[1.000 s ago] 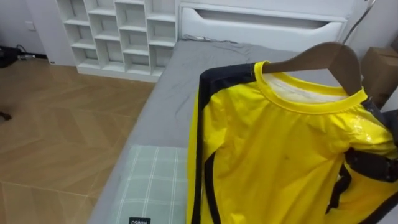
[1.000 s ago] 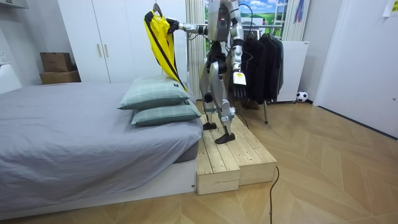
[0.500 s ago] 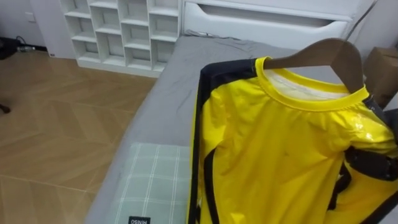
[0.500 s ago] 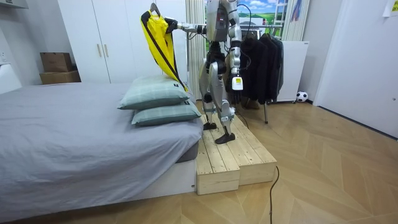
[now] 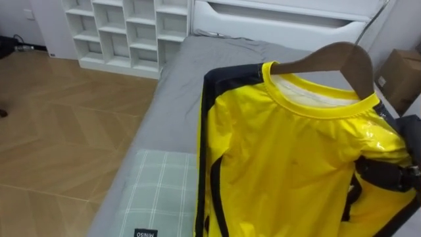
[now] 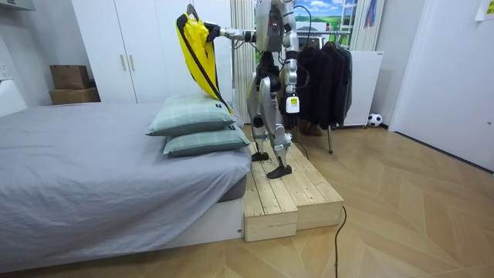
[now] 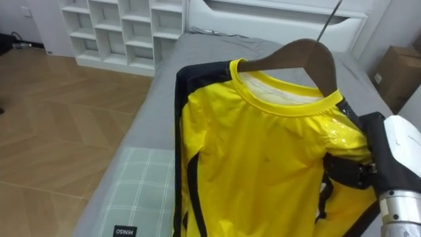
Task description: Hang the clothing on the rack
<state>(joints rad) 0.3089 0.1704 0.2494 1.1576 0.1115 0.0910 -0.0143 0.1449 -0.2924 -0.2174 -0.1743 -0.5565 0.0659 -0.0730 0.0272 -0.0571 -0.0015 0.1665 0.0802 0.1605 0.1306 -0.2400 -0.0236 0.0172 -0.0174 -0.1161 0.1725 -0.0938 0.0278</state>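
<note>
Bright, even indoor light. White glare glints on the glossy yellow shirt (image 5: 283, 164) at its shoulder. Soft shadows sit under the pillows (image 6: 193, 117) on the bed (image 6: 93, 170).

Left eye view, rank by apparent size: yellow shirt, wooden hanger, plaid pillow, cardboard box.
1. yellow shirt
2. plaid pillow
3. wooden hanger, cardboard box: look alike, box cut off at the edge; unranked.
</note>
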